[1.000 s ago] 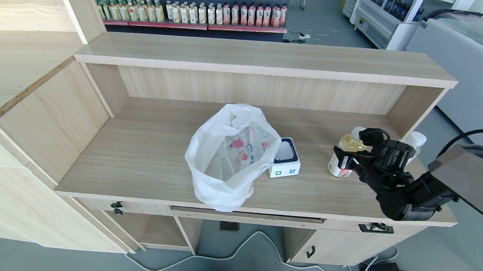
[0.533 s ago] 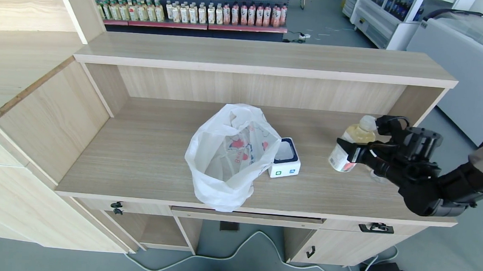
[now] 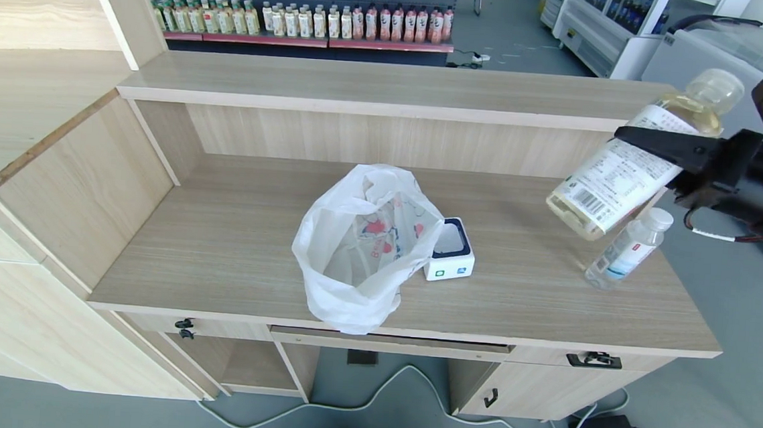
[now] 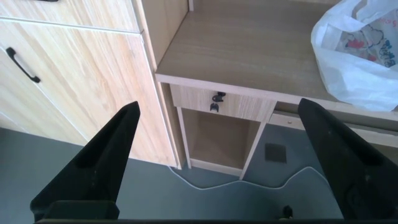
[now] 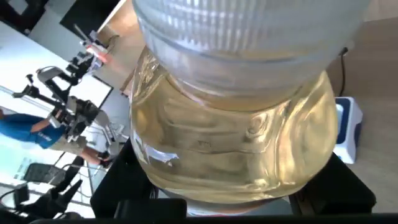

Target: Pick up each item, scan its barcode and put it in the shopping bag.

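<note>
Yellow liquid filled the bottle [image 3: 616,170] my right gripper [image 3: 679,157] clenched, tilted high over the right end of the counter [image 3: 649,317], and that seemingly deep hold should not drop it onto the small clear bottle [image 3: 623,250] beneath, short of the scanner [image 3: 449,249].

I'm clearly standing in a small shop: checkout counter [image 3: 231,244] with a scanner [image 3: 450,250], red shelves [image 3: 266,39] of bottled drinks [image 3: 301,20] behind it, chest freezers [image 3: 602,35] off right.
</note>
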You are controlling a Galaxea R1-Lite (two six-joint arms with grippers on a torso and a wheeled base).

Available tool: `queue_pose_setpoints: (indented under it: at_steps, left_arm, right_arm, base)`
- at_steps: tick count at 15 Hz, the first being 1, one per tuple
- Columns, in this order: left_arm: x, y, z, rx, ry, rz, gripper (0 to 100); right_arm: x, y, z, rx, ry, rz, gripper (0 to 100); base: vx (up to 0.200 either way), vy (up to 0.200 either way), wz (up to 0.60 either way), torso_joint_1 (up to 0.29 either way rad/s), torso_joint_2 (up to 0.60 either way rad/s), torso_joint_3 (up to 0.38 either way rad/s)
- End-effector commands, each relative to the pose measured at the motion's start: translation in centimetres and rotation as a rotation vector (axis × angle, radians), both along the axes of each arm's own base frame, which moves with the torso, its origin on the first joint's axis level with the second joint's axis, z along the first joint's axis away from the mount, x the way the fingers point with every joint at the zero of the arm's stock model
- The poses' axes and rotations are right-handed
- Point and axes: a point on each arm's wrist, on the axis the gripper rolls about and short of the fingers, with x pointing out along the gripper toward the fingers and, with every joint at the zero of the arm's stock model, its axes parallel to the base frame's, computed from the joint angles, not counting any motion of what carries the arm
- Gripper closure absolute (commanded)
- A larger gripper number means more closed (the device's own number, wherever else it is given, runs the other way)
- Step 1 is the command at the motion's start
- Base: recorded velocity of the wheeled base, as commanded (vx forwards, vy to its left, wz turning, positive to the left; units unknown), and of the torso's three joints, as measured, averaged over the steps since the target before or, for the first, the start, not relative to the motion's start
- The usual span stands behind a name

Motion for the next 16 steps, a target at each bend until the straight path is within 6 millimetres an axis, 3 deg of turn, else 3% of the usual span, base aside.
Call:
queue_pose_setpoints:
  at_steps: [1,4,9,16]
  left_arm:
    - [0.0,0.0,0.0,0.0,-0.001,0.0,0]
    - [0.0,0.0,0.0,0.0,-0.001,0.0,0]
    - [0.0,0.0,0.0,0.0,-0.001,0.0,0]
    - [0.0,0.0,0.0,0.0,-0.001,0.001,0]
  right_arm:
    - [-6.3,0.0,2.3,-0.014,-0.067,0.136,100]
    - [-8.6,0.1,2.1,-0.046,-0.066,0.261,100]
    - [-11.4,0.4,3.4,-0.072,-0.089,0.393,100]
    - [-12.2,0.4,3.6,-0.066,-0.071,0.41,100]
  base:
    - [0.0,0.0,0.0,0.0,0.0,0.0]
    - [0.0,0.0,0.0,0.0,0.0,0.0]
    - [0.0,0.0,0.0,0.0,0.0,0.0]
    - [0.0,0.0,0.0,0.0,0.0,0.0]
